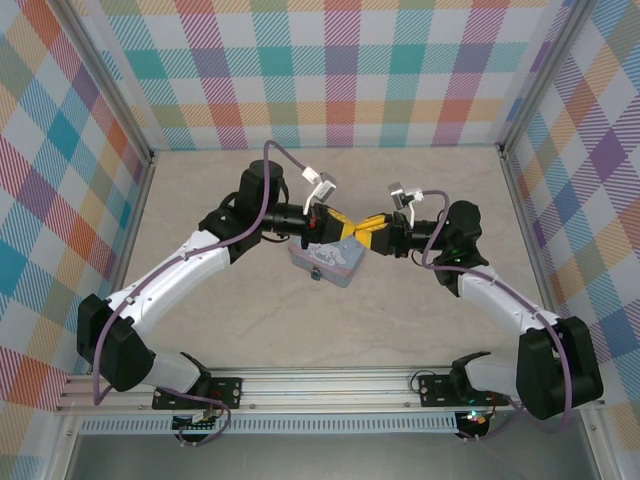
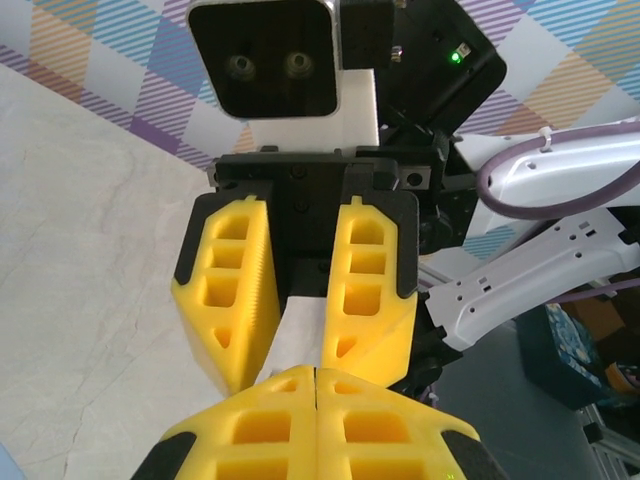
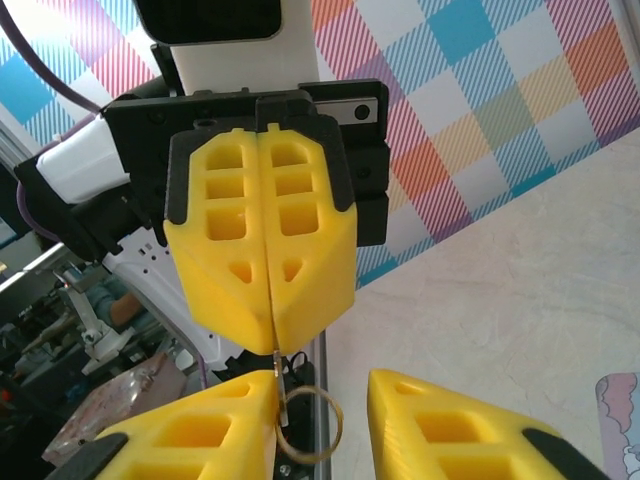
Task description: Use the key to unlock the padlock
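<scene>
Just left of the tin (image 1: 330, 262) in the overhead view, the left arm reaches in from its base, and the left gripper (image 1: 345, 224) hangs over the tin's far edge; its jaws are pressed together with no gap. The right wrist view shows them pinching the key (image 3: 273, 352), a thin dark sliver sticking out from between the fingertips; a small wire ring (image 3: 312, 424) hangs from the key's free end. On the tin's near edge sits the padlock (image 1: 317, 271), a tiny dark speck too small to make out its shackle. Over the tin's far right corner the right gripper (image 1: 368, 231) faces the left one tip to tip; its jaws stand partly open with nothing gripped; the ring dangles just beside one of its fingers (image 3: 200, 435), contact unclear.
</scene>
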`<state>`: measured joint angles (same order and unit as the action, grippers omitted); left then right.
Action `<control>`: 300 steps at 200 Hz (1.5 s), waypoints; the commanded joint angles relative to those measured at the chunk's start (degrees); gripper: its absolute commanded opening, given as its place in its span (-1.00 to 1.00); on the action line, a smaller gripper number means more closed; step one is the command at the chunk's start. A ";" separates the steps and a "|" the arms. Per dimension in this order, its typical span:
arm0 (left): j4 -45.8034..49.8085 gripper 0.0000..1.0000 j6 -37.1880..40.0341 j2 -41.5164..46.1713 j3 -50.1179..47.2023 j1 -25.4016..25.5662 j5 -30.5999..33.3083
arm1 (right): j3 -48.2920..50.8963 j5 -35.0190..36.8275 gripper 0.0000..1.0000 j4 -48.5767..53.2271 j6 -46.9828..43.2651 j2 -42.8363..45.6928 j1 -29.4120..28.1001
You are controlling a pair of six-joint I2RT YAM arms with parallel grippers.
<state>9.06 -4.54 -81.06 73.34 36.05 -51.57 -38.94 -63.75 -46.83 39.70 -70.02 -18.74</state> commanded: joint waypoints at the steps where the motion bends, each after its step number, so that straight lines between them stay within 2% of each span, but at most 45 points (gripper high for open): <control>1: 1.22 -1.00 2.17 0.10 2.07 -0.19 -1.02 | -1.80 -1.64 -0.55 2.26 -2.83 2.02 -0.22; 17: 1.22 -1.00 2.35 0.06 2.18 -0.19 -0.89 | -1.90 -1.89 -0.62 3.73 -3.56 2.45 -0.24; 53: 1.31 -1.00 2.43 -0.05 2.46 -0.19 -0.71 | -1.87 -2.33 -0.59 6.10 -4.61 2.73 -0.28; 135: 2.45 -1.00 3.25 -0.02 2.58 -0.19 -0.69 | -3.77 -2.99 -0.69 12.92 -7.94 2.70 -1.59; 203: 4.84 -1.00 5.08 0.11 3.17 -0.19 -0.77 | -3.99 -2.44 -0.91 15.13 -9.71 3.29 -1.82; 244: 5.33 -1.00 4.99 0.05 3.91 -0.46 -0.37 | -4.65 -2.19 -0.98 21.91 -13.85 4.59 -1.81; 250: 5.11 -0.92 4.80 0.04 4.09 -0.54 -0.32 | -4.66 -1.89 -0.98 23.10 -14.63 4.87 -1.76; 260: 4.67 -0.60 4.17 0.15 4.18 -0.55 -0.15 | -4.71 -1.36 -0.98 24.37 -15.42 5.28 -1.81; 272: 4.31 -0.52 3.79 0.36 4.35 -0.63 0.07 | -4.35 -0.50 -0.98 24.75 -15.62 5.64 -1.81; 281: 3.98 -0.35 3.35 0.67 4.27 -0.76 1.04 | -4.15 -0.01 -0.99 24.55 -15.35 5.68 -1.78; 294: 3.69 -0.28 2.92 1.51 3.94 -1.11 2.42 | -3.80 0.87 -0.98 24.16 -14.76 5.77 -1.82; 300: 3.50 -0.17 2.61 1.95 3.71 -1.39 3.47 | -3.41 1.37 -0.99 23.74 -14.52 5.89 -1.76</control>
<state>14.52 -1.10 -81.03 75.75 35.68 -50.52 -42.02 -63.94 -24.03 26.50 -65.06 -20.34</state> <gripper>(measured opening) 0.354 0.052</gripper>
